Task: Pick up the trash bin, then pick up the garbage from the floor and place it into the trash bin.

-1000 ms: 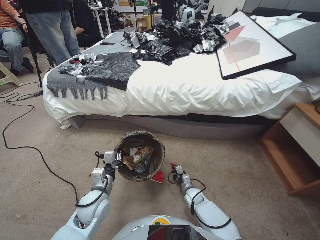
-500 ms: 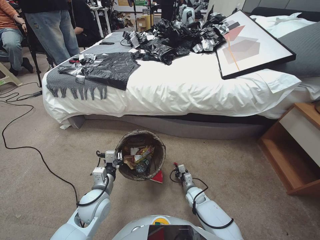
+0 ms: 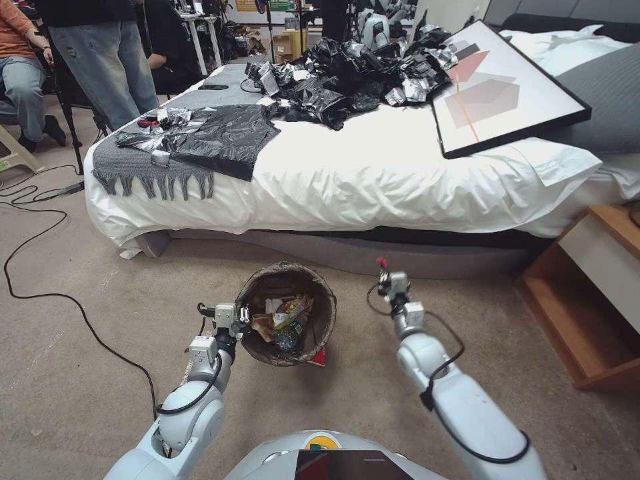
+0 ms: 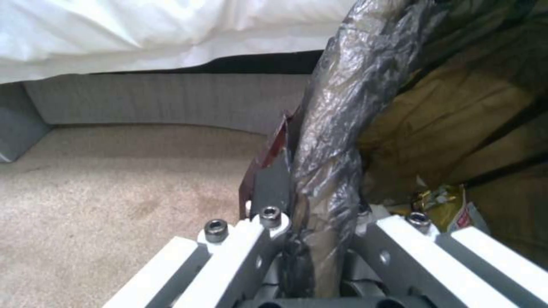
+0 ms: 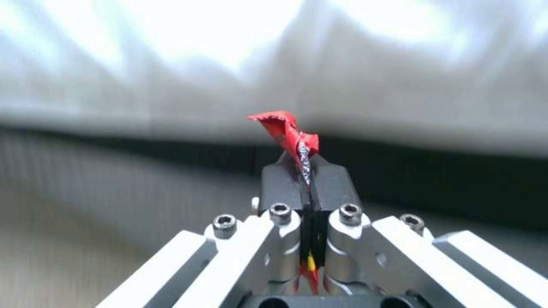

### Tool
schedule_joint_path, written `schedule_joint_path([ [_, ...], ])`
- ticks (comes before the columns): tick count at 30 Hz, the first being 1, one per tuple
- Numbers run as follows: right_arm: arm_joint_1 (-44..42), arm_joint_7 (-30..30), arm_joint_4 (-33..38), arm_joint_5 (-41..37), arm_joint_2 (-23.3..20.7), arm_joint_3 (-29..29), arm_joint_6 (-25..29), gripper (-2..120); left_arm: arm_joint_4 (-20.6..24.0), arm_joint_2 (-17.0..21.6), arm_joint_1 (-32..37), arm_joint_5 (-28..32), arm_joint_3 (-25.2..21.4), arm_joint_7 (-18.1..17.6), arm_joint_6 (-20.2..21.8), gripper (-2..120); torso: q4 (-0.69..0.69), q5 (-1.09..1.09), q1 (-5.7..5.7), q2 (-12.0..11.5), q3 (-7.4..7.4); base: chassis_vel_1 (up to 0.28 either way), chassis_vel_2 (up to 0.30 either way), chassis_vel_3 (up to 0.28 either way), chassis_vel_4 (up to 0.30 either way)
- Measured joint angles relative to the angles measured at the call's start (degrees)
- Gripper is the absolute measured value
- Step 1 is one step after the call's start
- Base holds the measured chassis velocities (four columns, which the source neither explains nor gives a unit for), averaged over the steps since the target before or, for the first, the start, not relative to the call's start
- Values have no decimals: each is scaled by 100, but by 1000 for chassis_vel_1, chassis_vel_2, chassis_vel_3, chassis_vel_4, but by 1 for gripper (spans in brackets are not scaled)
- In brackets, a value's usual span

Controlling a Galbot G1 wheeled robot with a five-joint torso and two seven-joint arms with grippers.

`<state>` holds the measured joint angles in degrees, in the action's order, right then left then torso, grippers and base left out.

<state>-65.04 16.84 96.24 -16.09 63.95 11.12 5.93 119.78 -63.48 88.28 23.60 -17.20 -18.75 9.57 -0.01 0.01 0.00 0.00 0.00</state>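
The step in hand looks like the carry: a scrap has been lifted and is on its way up, away from the trash bin (image 3: 287, 313), which hangs tilted just above the floor (image 3: 100, 373) near the robot, its mouth turned up toward the head camera. The left pincer (image 3: 241, 316) is clamped on the bin's left rim; the left wrist view shows its fingers (image 4: 273, 188) closed on the rolled edge of the bag liner (image 4: 337, 128).

The right pincer (image 3: 382, 264) is raised to the right of the bin and a little farther off, near the bed (image 3: 373, 180). Its jaws are closed on a red wrapper scrap (image 5: 288, 132), which sticks up crumpled between the dark pads (image 5: 334, 184).

By my judgement, the next move calls for raising the right pincer farther toward the bed edge, away from the bin, before letting go.

The liner is thin, crinkled and glossy. Inside the bin lie a yellow snack wrapper (image 3: 288, 308), brown crumpled paper (image 3: 261, 325) and a clear bottle (image 3: 288, 337). A flat red packet (image 3: 319, 357) peeks out at the bin's near-right side, whether on the carpet or stuck to the bin, I cannot tell. The carpet is short-piled and beige.
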Motion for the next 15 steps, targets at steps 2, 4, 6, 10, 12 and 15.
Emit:
schedule_joint_path([
  [2,17,157,797,-176,-234,38,-137,0,0,1,-7,-21,27,3,10,3,1,0,0,0,0,0,0,0,0],
  [4,61,209,1103,-317,-326,32,-230,0,0,1,-9,-28,41,4,13,3,1,0,0,0,0,0,0,0,0],
  [6,201,235,1638,-576,-484,-34,-390,0,-2,-3,-14,-50,69,7,19,3,1,0,0,0,0,0,0,0,0],
  [10,384,194,2131,-924,-664,-179,-501,0,-10,-11,-18,-83,104,9,24,3,2,0,0,0,0,0,0,0,0],
  [12,570,68,2515,-1195,-792,-389,-568,0,-31,-25,-28,-115,121,14,27,3,2,-1,0,0,0,0,0,0,0],
  [15,717,-58,2734,-1357,-858,-660,-574,0,-56,-42,-46,-131,136,16,32,3,1,-1,0,0,0,0,0,0,0],
])
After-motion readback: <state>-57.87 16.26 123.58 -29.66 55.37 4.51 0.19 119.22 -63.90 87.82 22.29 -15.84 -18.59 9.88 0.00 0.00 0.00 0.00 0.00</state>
